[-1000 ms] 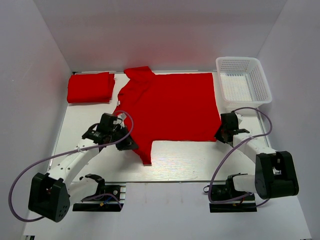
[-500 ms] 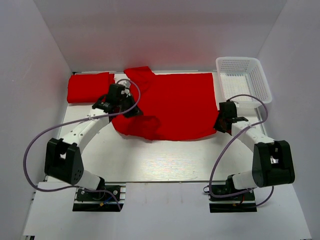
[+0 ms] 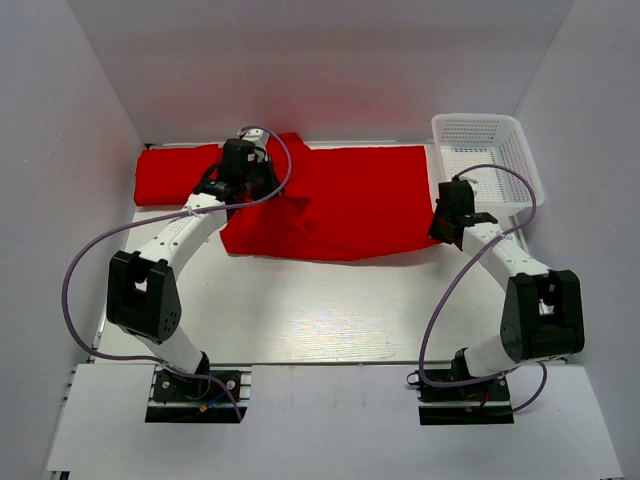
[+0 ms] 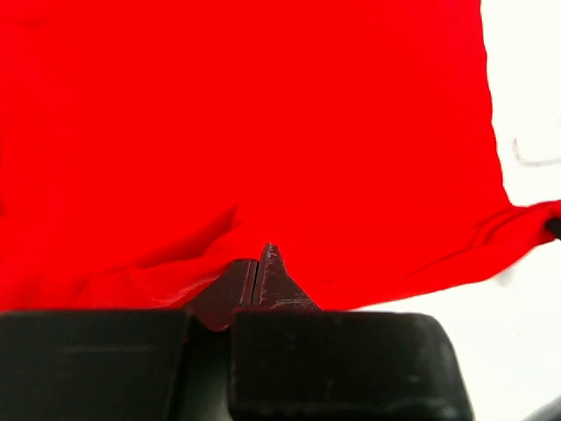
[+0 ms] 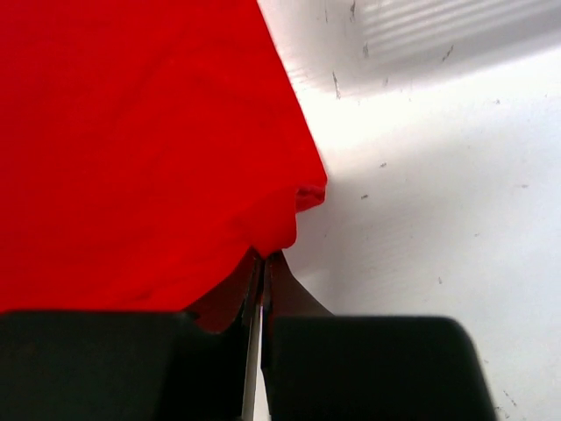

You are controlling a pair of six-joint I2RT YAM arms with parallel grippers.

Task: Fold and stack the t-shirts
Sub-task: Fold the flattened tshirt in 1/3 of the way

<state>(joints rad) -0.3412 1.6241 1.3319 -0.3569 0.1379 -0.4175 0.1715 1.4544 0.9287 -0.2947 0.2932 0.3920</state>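
Observation:
A large red t-shirt (image 3: 340, 200) lies spread at the back of the table, its near edge lifted and folded back over itself. My left gripper (image 3: 252, 190) is shut on the shirt's left part, near the back; in the left wrist view the gripper (image 4: 259, 263) pinches red cloth (image 4: 263, 132). My right gripper (image 3: 440, 228) is shut on the shirt's right near corner; in the right wrist view the gripper (image 5: 263, 263) bites that corner (image 5: 289, 219). A folded red t-shirt (image 3: 175, 178) lies at the back left.
A white mesh basket (image 3: 487, 160) stands at the back right, close to my right arm. White walls enclose the table on three sides. The bare white tabletop (image 3: 320, 310) lies in front of the shirt.
Both grippers have carried the shirt's near edge toward the back. The left arm swung far back with the sleeve; the shirt now covers less depth.

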